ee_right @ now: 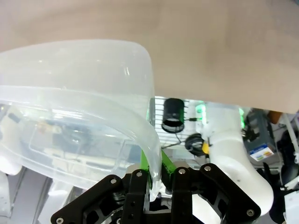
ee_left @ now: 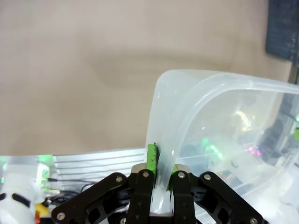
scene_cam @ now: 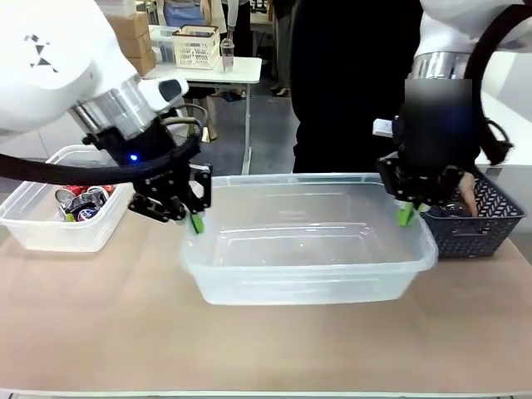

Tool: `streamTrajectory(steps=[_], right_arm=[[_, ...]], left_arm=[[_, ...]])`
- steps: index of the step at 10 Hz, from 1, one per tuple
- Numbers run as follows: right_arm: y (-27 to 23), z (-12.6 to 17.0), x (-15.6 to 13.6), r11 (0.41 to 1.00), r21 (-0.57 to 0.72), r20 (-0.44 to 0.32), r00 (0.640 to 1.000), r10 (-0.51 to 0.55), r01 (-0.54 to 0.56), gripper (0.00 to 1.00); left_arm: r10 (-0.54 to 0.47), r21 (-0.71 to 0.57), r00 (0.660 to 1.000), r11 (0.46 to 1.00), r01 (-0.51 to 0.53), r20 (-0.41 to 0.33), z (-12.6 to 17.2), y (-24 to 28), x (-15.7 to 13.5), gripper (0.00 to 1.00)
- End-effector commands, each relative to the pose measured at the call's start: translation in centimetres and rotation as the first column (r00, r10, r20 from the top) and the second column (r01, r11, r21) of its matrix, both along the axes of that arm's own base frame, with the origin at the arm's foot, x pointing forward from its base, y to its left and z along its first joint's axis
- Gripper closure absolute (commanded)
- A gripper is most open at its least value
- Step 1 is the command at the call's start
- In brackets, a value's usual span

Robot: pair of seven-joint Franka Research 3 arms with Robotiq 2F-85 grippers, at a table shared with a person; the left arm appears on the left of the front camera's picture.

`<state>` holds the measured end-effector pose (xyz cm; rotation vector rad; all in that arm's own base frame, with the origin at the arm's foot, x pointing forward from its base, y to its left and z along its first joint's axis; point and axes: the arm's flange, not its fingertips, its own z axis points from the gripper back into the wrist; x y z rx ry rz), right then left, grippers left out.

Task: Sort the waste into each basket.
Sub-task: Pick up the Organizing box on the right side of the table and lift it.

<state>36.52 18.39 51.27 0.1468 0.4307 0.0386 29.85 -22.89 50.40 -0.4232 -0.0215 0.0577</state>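
Pinching tub beside basket, left gripper

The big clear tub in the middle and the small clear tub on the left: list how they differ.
The large tub is much bigger than the small tub. The large tub looks empty; the small tub holds red and silver cans. The left gripper and right gripper each clamp an end wall of the large tub; nothing touches the small tub. Both are clear plastic with rounded corners.
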Motion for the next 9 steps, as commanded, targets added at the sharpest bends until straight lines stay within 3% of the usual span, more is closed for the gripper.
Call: streamTrajectory(steps=[1,4,6,7,8,9], right_arm=[[2.1,-0.8,2.0,0.998,0.009,-0.021,0.998,-0.061,0.061,0.94],[5.9,-1.0,4.8,0.988,0.018,-0.058,0.986,-0.155,0.156,0.94],[6.7,-1.9,7.0,0.99,0.001,-0.076,0.987,-0.139,0.139,0.94],[6.6,-2.5,7.5,0.992,-0.043,-0.097,0.988,-0.124,0.12,0.94],[7.6,-2.2,5.8,0.992,0.052,-0.048,0.993,-0.11,0.112,0.94],[7.6,-2.2,5.8,0.992,0.052,-0.048,0.993,-0.11,0.112,0.94]], left_arm=[[0.136,0.077,0.988,0.987,-0.142,0.07,2.2,5.3,1.3,0.94],[0.147,0.055,0.988,0.987,-0.15,0.054,0.7,9.2,3.6,0.94],[0.151,0.039,0.988,0.988,-0.152,0.027,-0.1,9.4,4.2,0.94],[0.117,0.052,0.993,0.992,-0.119,0.035,0.7,8.0,3.2,0.94],[0.117,0.052,0.993,0.992,-0.119,0.035,0.7,8.0,3.2,0.94],[0.117,0.052,0.993,0.992,-0.119,0.035,0.7,8.0,3.2,0.94]])
